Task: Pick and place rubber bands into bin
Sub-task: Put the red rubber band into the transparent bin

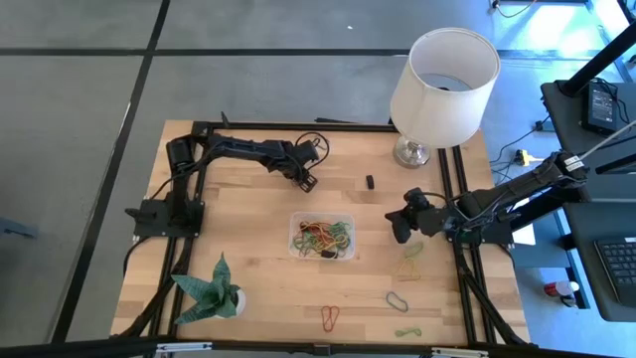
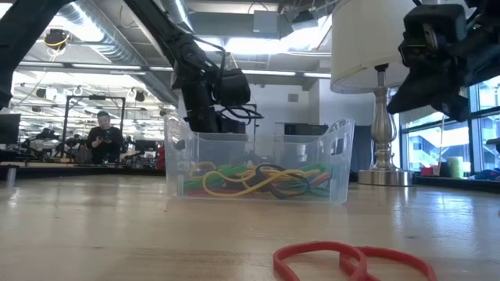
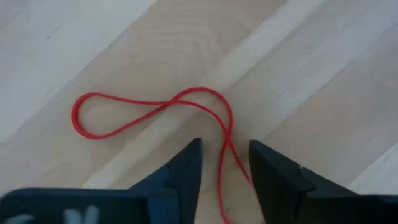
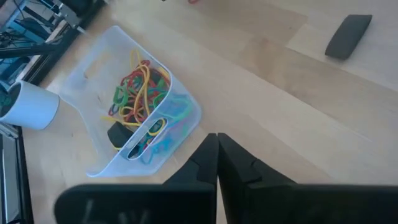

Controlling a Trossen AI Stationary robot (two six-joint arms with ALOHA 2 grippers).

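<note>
Here, a pale wooden worktop (image 1: 248, 259) is seen from above, with two dark robot arms reaching in from either side. Near the middle sits the bin (image 1: 322, 237), a small clear tray with low walls, holding a tangle of rubber bands (image 1: 324, 237) in red, green, yellow and black.

The left gripper (image 1: 305, 180) is low over the far part of the worktop, beyond the bin and toward the left. Its wrist camera shows the jaws spread apart, with a thin red rubber band (image 3: 155, 115) lying flat on the wood just ahead of them; two strands of the band run back between the two fingertips (image 3: 186, 163). Whether the jaws touch it cannot be told.

The right gripper (image 1: 399, 224) hangs just to the right of the bin, raised above the worktop. Its jaws are pressed together, with nothing between them.

Loose bands lie on the worktop nearer the front edge: a red band (image 1: 329, 317) in front of the bin, a green band (image 1: 398, 299) to its right, another green one (image 1: 407, 332) by the front edge, and a yellowish band (image 1: 411, 267) below the right gripper.

A white lampshade (image 1: 443, 85) on a metal base stands at the far right corner. A green folded-paper plant (image 1: 211, 290) sits at the near left. A small black object (image 1: 370, 182) lies between the left gripper and the lamp.
</note>
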